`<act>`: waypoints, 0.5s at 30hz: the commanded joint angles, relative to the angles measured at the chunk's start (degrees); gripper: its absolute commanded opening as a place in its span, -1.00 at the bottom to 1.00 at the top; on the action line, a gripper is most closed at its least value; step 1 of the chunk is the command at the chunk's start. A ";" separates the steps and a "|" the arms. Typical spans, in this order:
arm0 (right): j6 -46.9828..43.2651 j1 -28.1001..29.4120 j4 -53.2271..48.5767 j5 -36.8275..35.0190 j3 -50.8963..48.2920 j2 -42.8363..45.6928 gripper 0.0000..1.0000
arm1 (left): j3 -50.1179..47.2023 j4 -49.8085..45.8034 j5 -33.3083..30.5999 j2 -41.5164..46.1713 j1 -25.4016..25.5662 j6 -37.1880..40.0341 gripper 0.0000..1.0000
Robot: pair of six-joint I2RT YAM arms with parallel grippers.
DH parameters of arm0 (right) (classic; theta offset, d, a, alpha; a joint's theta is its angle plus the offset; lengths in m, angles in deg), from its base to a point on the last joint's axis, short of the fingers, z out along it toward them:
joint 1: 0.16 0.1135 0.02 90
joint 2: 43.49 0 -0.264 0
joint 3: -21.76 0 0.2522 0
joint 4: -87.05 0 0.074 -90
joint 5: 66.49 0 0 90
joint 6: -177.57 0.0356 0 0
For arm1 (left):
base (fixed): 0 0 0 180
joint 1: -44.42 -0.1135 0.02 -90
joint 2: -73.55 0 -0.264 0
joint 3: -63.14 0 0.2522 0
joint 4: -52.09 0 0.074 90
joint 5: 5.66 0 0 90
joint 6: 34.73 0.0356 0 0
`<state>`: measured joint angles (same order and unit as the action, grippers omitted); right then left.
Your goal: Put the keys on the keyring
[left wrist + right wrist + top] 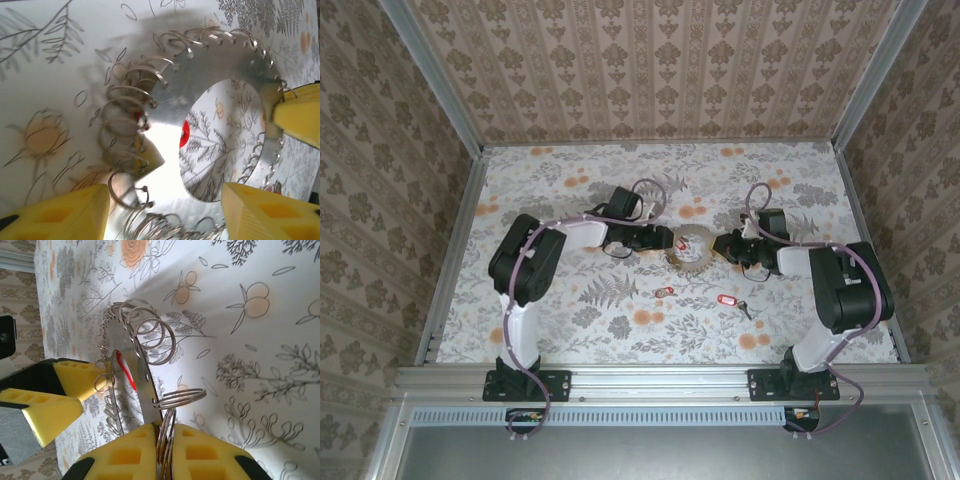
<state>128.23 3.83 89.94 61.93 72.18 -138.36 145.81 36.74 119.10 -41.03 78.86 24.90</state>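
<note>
Flowered paper covered the tabletop (540,180) and patterned paper the walls (660,70) behind it. At mid-frame in the overhead view we saw the keyring (695,250) face up between the two arms, with the left gripper (668,240) just beside it on one side and the right gripper (725,246) on the other.

From the right wrist, the right gripper (165,440) was pinched closed at the bottom of the frame on the rim of the keyring (145,385), with a few split rings (150,337) caught between its pads. From the left wrist, the left gripper (162,200) stood wide open and held nothing we could make out; the keyring (215,65) filled the frame above it. A red tag (185,134) showed at the ring's inner edge, but we could not tell whether its key was threaded on.

Two keys (665,292) (727,299) lay loose on the table below centre, well apart from the ring.

We judged the grip to be the weak point. One pinch over loose wire could let the ring pivot or slide down. If the tagged key was not hooked on, it could drop. If the open jaws closed carelessly, they might snag the split rings.
</note>
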 commanded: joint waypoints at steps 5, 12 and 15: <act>6.61 -0.74 5.44 2.98 -2.20 8.74 -0.80 | -6.73 6.01 -4.51 11.68 -3.28 -5.07 0.62; 11.57 -0.74 6.33 2.63 -1.53 17.47 -0.80 | -9.92 16.87 3.14 14.80 -5.16 -14.33 0.74; 11.89 -0.74 3.93 1.91 -0.63 20.36 -0.79 | -10.79 23.68 6.17 14.95 -5.00 -19.59 0.73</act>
<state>137.76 3.35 93.37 62.95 70.02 -121.18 136.30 51.47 120.20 -27.20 73.68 12.40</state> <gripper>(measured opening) 0.105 0.868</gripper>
